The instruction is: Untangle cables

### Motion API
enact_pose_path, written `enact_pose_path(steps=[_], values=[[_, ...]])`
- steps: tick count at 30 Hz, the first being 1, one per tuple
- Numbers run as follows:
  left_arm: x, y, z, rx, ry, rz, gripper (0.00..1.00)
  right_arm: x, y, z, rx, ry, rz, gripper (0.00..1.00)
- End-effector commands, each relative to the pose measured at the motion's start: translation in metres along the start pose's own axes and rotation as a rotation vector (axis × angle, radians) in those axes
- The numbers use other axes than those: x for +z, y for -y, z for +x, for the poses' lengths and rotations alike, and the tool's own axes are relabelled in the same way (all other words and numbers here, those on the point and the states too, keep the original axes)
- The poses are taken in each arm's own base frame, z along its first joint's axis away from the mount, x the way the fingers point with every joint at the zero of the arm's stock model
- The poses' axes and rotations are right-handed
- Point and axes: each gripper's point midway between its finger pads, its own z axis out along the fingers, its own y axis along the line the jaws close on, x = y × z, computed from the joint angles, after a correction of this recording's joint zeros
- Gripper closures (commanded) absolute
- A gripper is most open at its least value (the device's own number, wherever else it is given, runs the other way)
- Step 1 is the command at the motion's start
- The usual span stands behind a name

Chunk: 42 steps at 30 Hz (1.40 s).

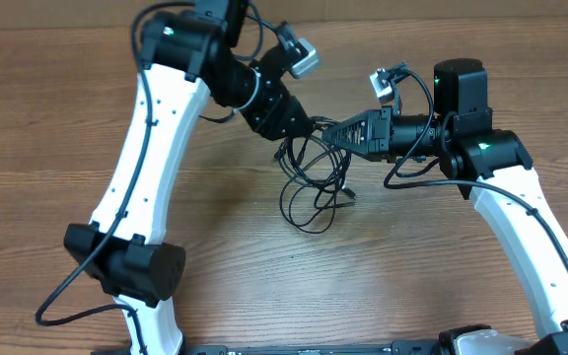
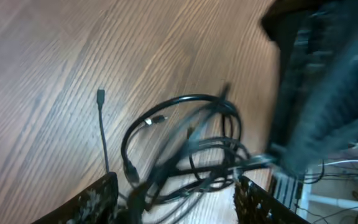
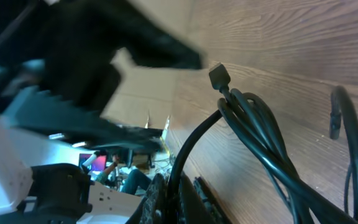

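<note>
A brown wood-grain table (image 1: 57, 128) lies under the cables (image 1: 314, 182) and stretches out bare on every side of them. Beyond the tangle in the right wrist view, the room shows as a beige panel, a seated person in teal near a monitor, and cluttered equipment. At the edge of the left wrist view, past the tangle, a few thin white wires (image 2: 347, 167) hang off the table.

The cables form one loose bundle of thin black loops held up above the wood, with both arms reaching in from opposite sides and meeting at the tangle's far edge. The left gripper (image 1: 312, 126) sits over that upper edge. In its own camera, its fingers (image 2: 95, 202) stand wide apart with the loops spread in front of the gap between them, though the blur hides whether any strand touches them. One loose strand runs out of the tangle and ends in a small black plug (image 2: 100, 95) hanging above the wood, apart from the loops.

The right gripper (image 1: 331, 131) meets the same edge of the tangle. Its fingers (image 3: 157, 198) are drawn narrow, pinching a black strand that rises from between them into a thick run of parallel cords. A square black plug end (image 3: 219, 76) sticks up from that run.
</note>
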Motion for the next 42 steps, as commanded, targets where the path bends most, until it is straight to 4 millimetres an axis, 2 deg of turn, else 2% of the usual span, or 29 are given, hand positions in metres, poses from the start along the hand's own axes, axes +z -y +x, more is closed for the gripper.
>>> enact_pose_path(steps=[1, 9, 13, 18, 21, 24, 33, 39, 42], values=[[0.021, -0.010, 0.006, 0.002, -0.006, 0.027, 0.39, -0.003, -0.022, 0.005, -0.080, -0.032, -0.072, 0.96], [0.044, -0.025, 0.007, -0.037, 0.018, 0.025, 0.32, -0.004, -0.031, 0.011, -0.087, -0.068, -0.125, 0.96], [0.058, -0.032, 0.011, -0.096, 0.013, 0.030, 0.34, -0.004, -0.033, 0.012, -0.109, -0.073, -0.138, 0.96], [0.070, -0.053, 0.010, -0.256, 0.024, -0.021, 0.37, -0.005, -0.039, 0.014, -0.125, -0.088, -0.171, 0.96], [0.069, -0.083, 0.013, -0.444, 0.027, -0.177, 0.36, -0.006, -0.041, 0.015, -0.126, -0.096, -0.182, 0.96], [0.064, -0.105, 0.017, -0.569, 0.040, -0.306, 0.35, -0.007, -0.043, 0.017, -0.127, -0.100, -0.190, 0.96], [0.056, -0.132, 0.026, -0.666, 0.054, -0.477, 0.35, -0.014, -0.059, 0.024, -0.169, -0.101, -0.216, 0.97], [0.051, -0.151, 0.043, -0.687, 0.012, -0.599, 0.43, -0.027, -0.081, 0.033, -0.224, -0.084, -0.234, 0.96], [0.039, -0.167, 0.053, -0.696, 0.000, -0.718, 0.66, -0.040, -0.094, 0.036, -0.218, -0.054, -0.231, 0.96]])
